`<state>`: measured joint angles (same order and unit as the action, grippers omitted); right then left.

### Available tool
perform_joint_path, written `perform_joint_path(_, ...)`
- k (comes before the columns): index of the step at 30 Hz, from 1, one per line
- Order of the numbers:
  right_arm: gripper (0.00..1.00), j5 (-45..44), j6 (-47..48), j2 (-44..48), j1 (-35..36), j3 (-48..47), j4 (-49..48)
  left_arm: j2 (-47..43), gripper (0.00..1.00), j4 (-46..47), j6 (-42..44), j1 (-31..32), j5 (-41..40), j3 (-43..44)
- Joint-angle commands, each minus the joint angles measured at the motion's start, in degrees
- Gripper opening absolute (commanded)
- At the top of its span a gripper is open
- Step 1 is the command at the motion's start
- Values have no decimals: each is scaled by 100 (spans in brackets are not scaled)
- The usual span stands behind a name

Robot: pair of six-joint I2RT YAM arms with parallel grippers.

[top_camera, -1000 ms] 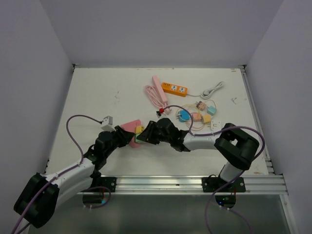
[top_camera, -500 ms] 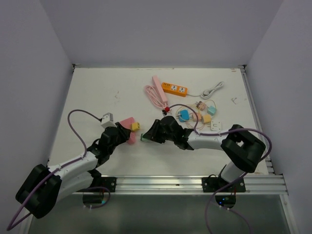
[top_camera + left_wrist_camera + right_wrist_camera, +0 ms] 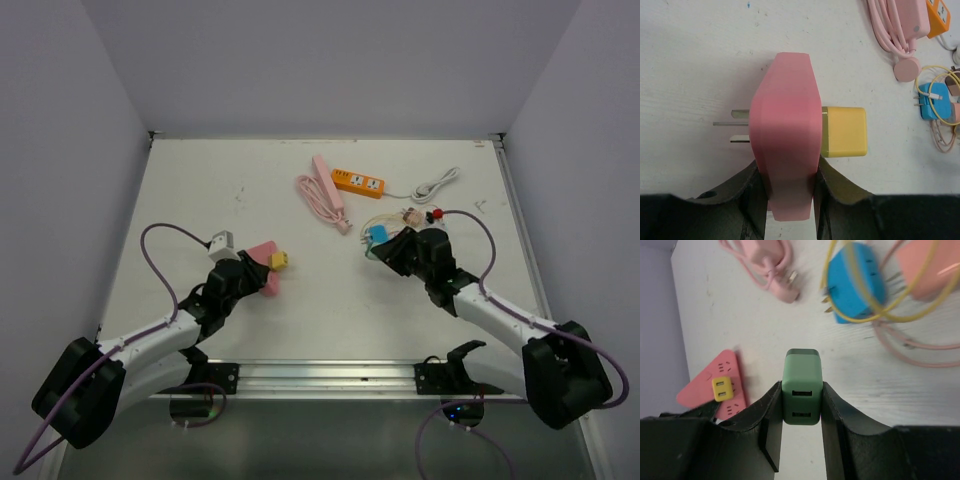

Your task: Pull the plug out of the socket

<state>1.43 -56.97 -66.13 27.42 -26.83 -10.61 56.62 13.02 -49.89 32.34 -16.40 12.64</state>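
Green plug, since a second ago: off and away! The green plug (image 3: 800, 385) was pressed up against the pink socket (image 3: 785, 145) at mid-table. Now it rides well off to the right with the right arm, while the socket stays over on the left.
Green plug and right gripper: clamped between the two dark fingers (image 3: 771, 412) of the right gripper (image 3: 801, 402), jaws narrow, one pad flat on each side.
Green plug, looks: a small rounded green block, with two USB slots stacked on the end facing the wrist camera.
Green plug, place: right of centre, close to a blue adapter (image 3: 857, 282). It is held clear of the tabletop (image 3: 200, 190).
Pink socket and left gripper: the left gripper (image 3: 788, 175) is pinched tight on the socket's near end, a finger on either flank.
Pink socket, looks: pink all over and triangular in the right wrist view, with metal prongs (image 3: 732, 123) sticking out of one side.
Pink socket, what sits in it: a yellow plug (image 3: 844, 131) is seated in its face, opposite the prongs, with more slots showing around it in the right wrist view.
Further out: a pink power strip (image 3: 328, 182) with its coiled cord, an orange power strip (image 3: 358, 183) beside it and a white cord (image 3: 437, 184), all toward the far edge.
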Motion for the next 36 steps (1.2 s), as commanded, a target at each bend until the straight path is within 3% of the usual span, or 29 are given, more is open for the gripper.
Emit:
perform_joint_path(1,0,348,449,494,-909,397,507,33,0,-274,128,36,269,98)
perform_joint_path(7,0,1629,713,154,-2292,846,-176,24,0,-133,216,36,489,115)
perform_joint_path(11,0,2359,749,-916,-2566,723,-783,33,0,-106,251,36,594,115)
perform_joint_path(16,2,2538,661,-1587,-2907,644,-1155,33,0,-89,278,27,691,124)
perform_joint_path(17,7,2407,757,-1500,-2944,583,-1023,33,0,-80,295,36,700,124)
perform_joint_path(18,22,2310,827,-1421,-2961,548,-639,33,0,-80,313,36,735,133)
perform_joint_path(22,63,1652,1249,-596,-2962,293,581,68,0,-1,339,36,814,142)
perform_joint_path(25,81,1071,1556,64,-2962,-23,1496,156,0,60,366,36,884,159)
perform_joint_path(28,86,868,1619,530,-2953,-190,2010,226,0,104,383,36,963,186)
perform_joint_path(32,89,1297,1593,785,-2909,-235,2002,235,0,166,383,36,1051,177)
perform_joint_path(36,89,1536,1373,873,-2174,-261,1573,235,0,192,375,27,1113,186)
